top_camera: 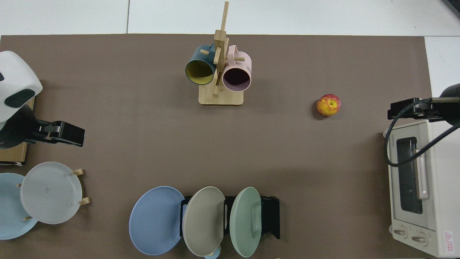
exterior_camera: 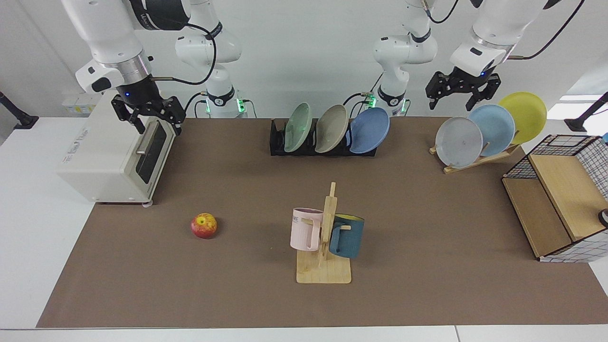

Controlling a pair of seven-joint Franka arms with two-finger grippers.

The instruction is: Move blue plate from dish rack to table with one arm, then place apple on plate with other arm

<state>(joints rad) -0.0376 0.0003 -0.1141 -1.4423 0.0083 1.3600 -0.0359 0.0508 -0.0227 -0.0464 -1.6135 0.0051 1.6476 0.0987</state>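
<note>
blue plate (exterior_camera: 370,130): matt, smooth | dish rack (exterior_camera: 278,142): black, looks plastic | table (exterior_camera: 427,266): flat matt brown mat | apple (exterior_camera: 204,225): slightly glossy skin | mug stand (exterior_camera: 327,223): pale bare wood | toaster oven (exterior_camera: 111,156): smooth off-white casing, dark glass door

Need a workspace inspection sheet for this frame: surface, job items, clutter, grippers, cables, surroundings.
Surface: table under a brown mat; nothing spilled.
Job's things: blue plate leaning in the end slot of the dish rack; apple alone on the mat.
Clutter: green plate, beige plate, mug tree, wood plate stand, toaster oven, wire crate.
Grippers: left gripper open, above the stand; right gripper open, over the oven.
Cables: black cable looping in the air from the right arm.
Surroundings: white wall.
</note>
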